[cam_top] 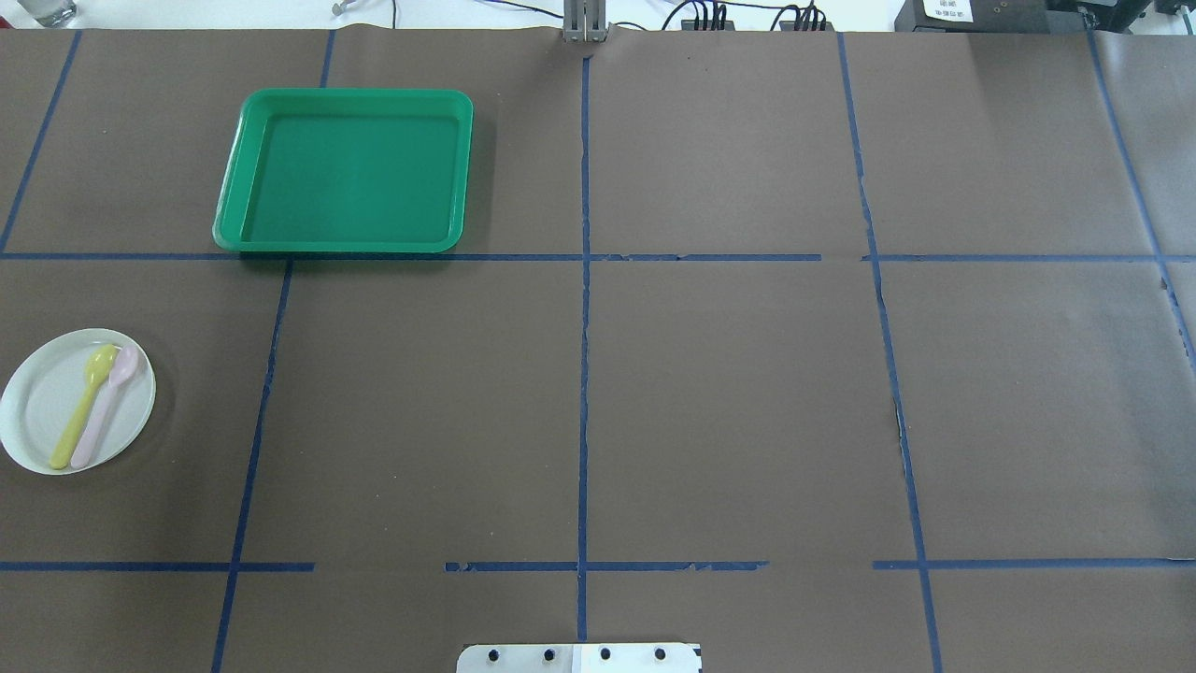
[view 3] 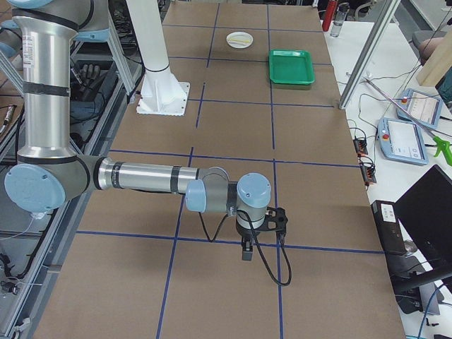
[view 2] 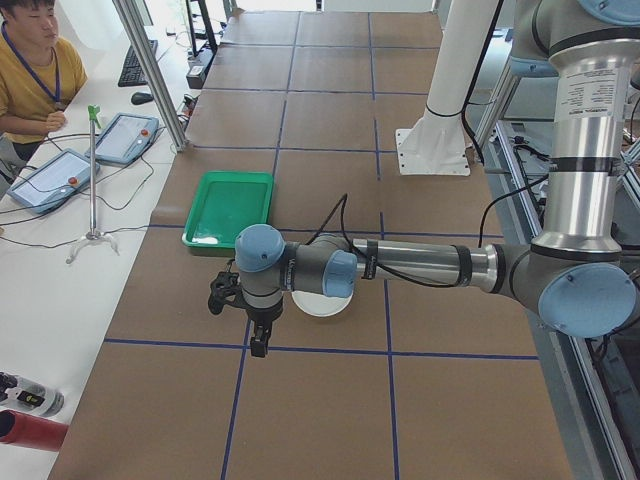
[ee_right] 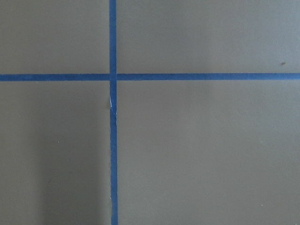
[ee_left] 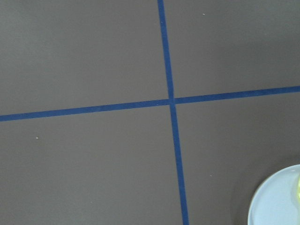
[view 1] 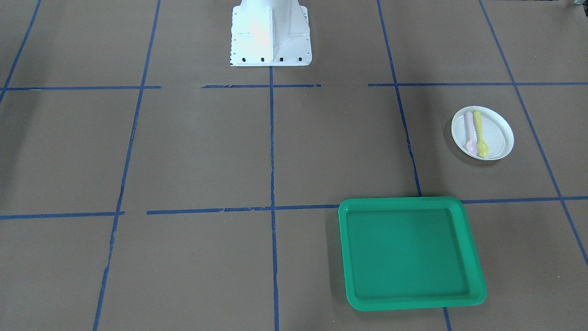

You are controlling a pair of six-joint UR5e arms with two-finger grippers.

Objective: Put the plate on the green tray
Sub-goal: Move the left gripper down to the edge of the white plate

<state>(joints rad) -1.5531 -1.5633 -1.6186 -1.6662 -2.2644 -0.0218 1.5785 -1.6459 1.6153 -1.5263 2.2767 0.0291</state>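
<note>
A white round plate (cam_top: 37, 404) lies on the brown table at my left side, with a yellow spoon (cam_top: 86, 404) and a pink spoon (cam_top: 108, 404) on it. The empty green tray (cam_top: 350, 168) lies farther out, apart from the plate (view 1: 500, 133). My left gripper (view 2: 258, 345) shows only in the exterior left view, hanging above the table beside the plate (view 2: 318, 305); I cannot tell if it is open or shut. The plate's rim (ee_left: 276, 199) shows in the left wrist view's corner. My right gripper (view 3: 246, 252) hangs over bare table far from both; its state is unclear.
The white robot pedestal (view 1: 271, 34) stands at the table's near middle. Blue tape lines (cam_top: 583, 327) grid the brown cover. An operator (view 2: 30, 70) sits beyond the far edge by control tablets (view 2: 125, 138). A thin stand (view 2: 93, 180) rises near the tray (view 2: 228, 207).
</note>
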